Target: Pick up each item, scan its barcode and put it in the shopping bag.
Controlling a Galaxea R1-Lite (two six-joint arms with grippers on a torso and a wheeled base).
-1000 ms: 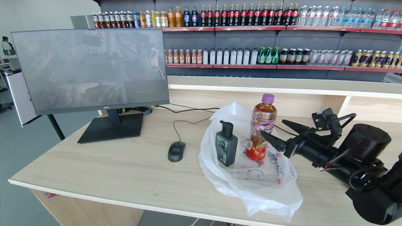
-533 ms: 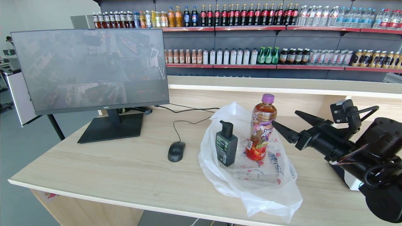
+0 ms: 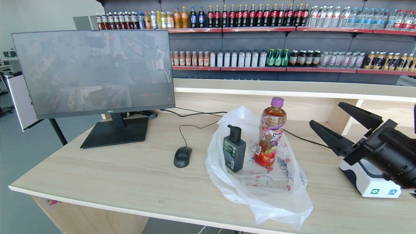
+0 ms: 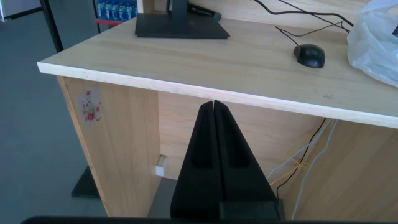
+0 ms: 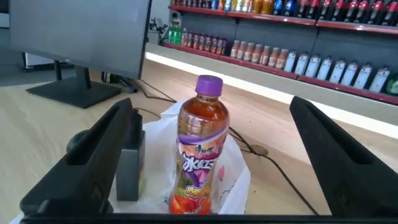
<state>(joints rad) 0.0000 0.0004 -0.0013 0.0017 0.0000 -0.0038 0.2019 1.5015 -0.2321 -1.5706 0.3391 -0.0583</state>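
A clear plastic drink bottle with a purple cap and amber liquid [image 3: 272,133] stands upright on the tabletop [image 3: 136,182]. Just beside it on its left is a dark rectangular pump bottle [image 3: 234,150]. Both rest in the spread mouth of the thin white plastic shopping bag [image 3: 279,198], whose film rises behind them and pools in front. I cannot tell whether they are properly enclosed.

The right tool [image 3: 324,113] hangs empty with its jaws wide apart, to the right of the bag and above the white and dark-blue box scanner [image 3: 369,185], apart from the drink bottle. The left tool [image 4: 213,109] sits low, below the tabletop's front edge, with its jaws pressed together on nothing.

Bagging looks to be the step in hand, and it seems all but finished for these two items. If the drink bottle needs seating deeper, the right tool must come in level, straddle the bottle's waist and avoid snagging the loose film.
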